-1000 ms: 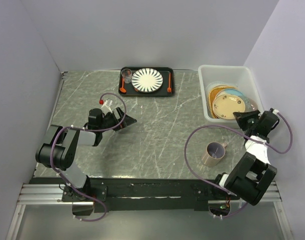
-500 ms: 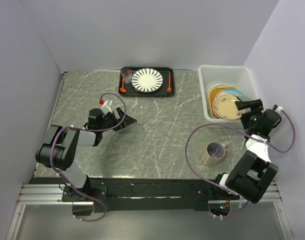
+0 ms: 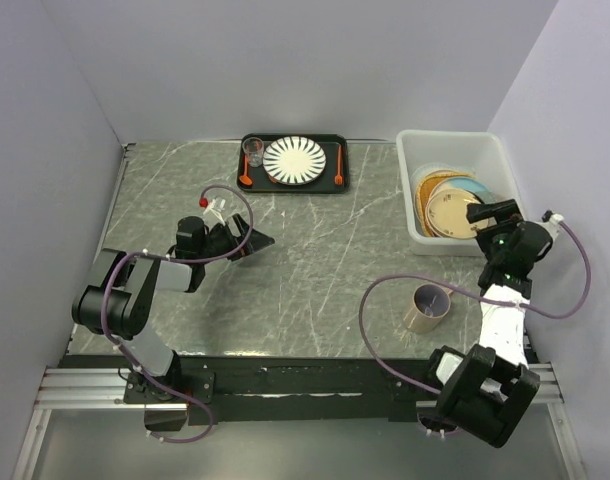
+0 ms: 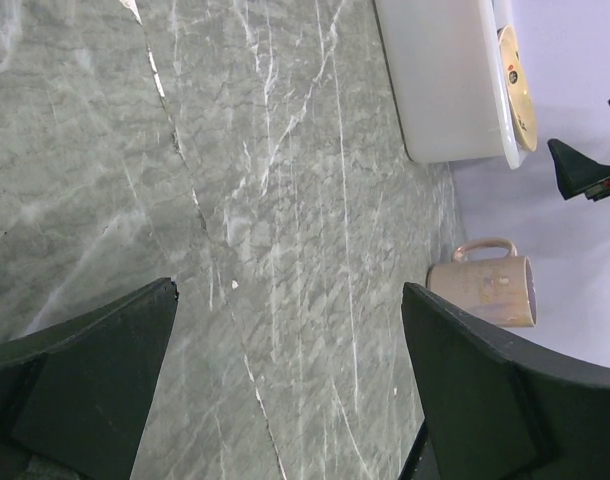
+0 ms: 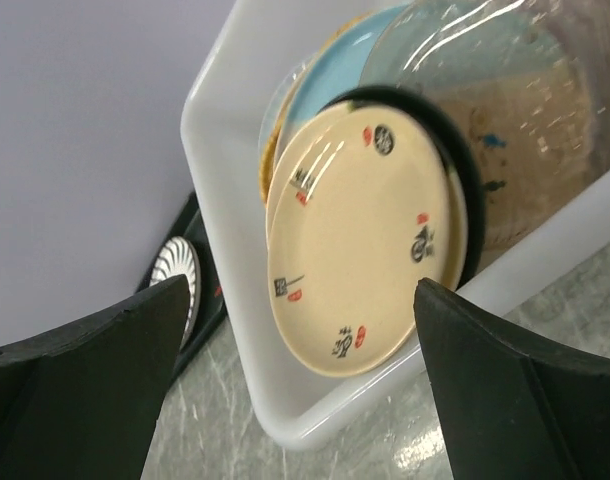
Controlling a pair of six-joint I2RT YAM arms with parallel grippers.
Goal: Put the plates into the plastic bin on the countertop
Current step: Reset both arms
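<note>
The white plastic bin [image 3: 453, 145] stands at the back right of the grey-green countertop [image 3: 325, 270]. Inside it lies a stack of plates [image 3: 450, 205]. On top is a cream plate with small red and black marks [image 5: 360, 235], with a pale blue plate [image 5: 335, 75] under it. My right gripper [image 3: 488, 212] hangs open just over the bin's near rim [image 5: 235, 330], its jaws wide apart and holding nothing. My left gripper [image 3: 257, 242] stands open low over bare countertop left of centre. In the left wrist view the bin [image 4: 440, 80] is far off.
A tan mug [image 3: 426, 305] stands upright near the right arm, also in the left wrist view [image 4: 485, 288]. A black tray [image 3: 330, 182] at the back centre carries a white plate with dark stripes [image 3: 294, 159], a small glass and orange cutlery. Walls close the sides.
My right gripper opened and let go of the cream plate, which now lies on the stack in the bin. The right arm drew back a little. The left arm stayed still.
</note>
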